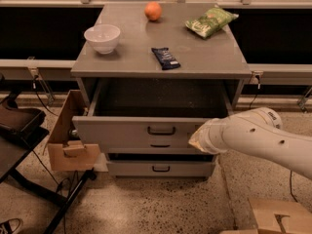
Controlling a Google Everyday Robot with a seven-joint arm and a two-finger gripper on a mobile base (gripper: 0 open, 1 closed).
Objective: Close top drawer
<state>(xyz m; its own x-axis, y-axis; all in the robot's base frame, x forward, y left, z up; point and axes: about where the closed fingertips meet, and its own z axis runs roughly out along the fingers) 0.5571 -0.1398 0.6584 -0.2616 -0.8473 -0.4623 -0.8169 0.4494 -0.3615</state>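
The top drawer [122, 129] of the grey metal cabinet stands partly open, with its dark loop handle [161, 130] mid-front. Only a short stretch of its dark inside [161, 99] shows under the cabinet top. My white arm [253, 138] reaches in from the right. My gripper [194, 141] sits at the arm's end, against the right part of the drawer front, beside the handle.
On the cabinet top [204, 62] are a white bowl [102, 37], an orange [153, 10], a green chip bag [210, 21] and a dark snack bar [165, 57]. Two shallower drawers [161, 168] sit below. A cardboard box [68, 140] stands left, a cardboard box [278, 217] bottom right.
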